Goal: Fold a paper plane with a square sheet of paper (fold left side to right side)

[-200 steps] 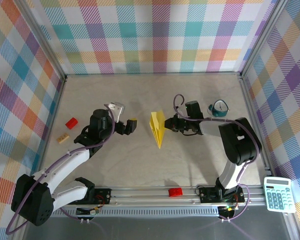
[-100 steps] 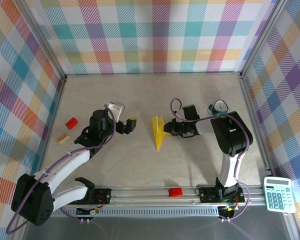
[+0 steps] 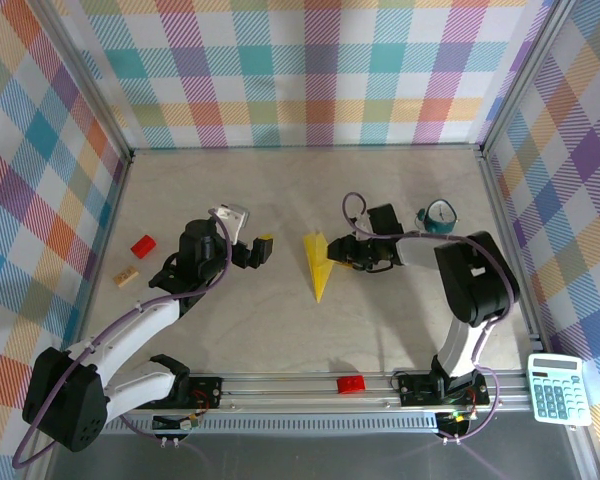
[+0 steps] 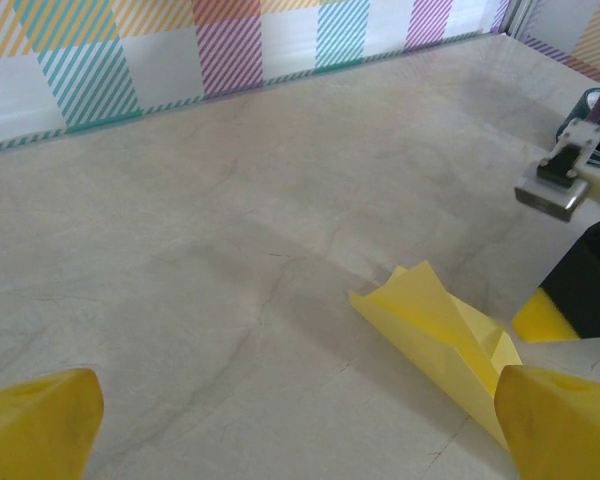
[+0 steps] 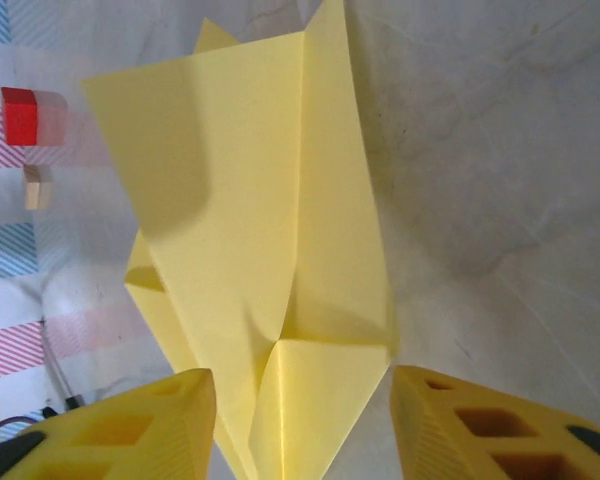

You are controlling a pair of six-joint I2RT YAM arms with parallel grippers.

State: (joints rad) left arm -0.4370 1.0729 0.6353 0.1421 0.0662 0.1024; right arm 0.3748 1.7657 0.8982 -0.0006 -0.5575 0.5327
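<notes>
Right gripper (image 5: 298, 400): my jaws stand apart, nothing clamped. The paper plane (image 5: 250, 230) lies in front of the gap, its right edge just beside my fingertips; whether it touches a pad, can't tell. The plane is on the table (image 3: 280, 330), mid-workspace, nose toward the near edge, one flap lifted off the surface. Left gripper (image 3: 263, 250): jaws wide apart, empty, just left of the plane, facing it. Further out: teal round object (image 3: 439, 216) behind my right wrist; red brick (image 3: 143, 246) and tan block (image 3: 127, 276) far left; calculator (image 3: 558, 389) at the near right corner.
</notes>
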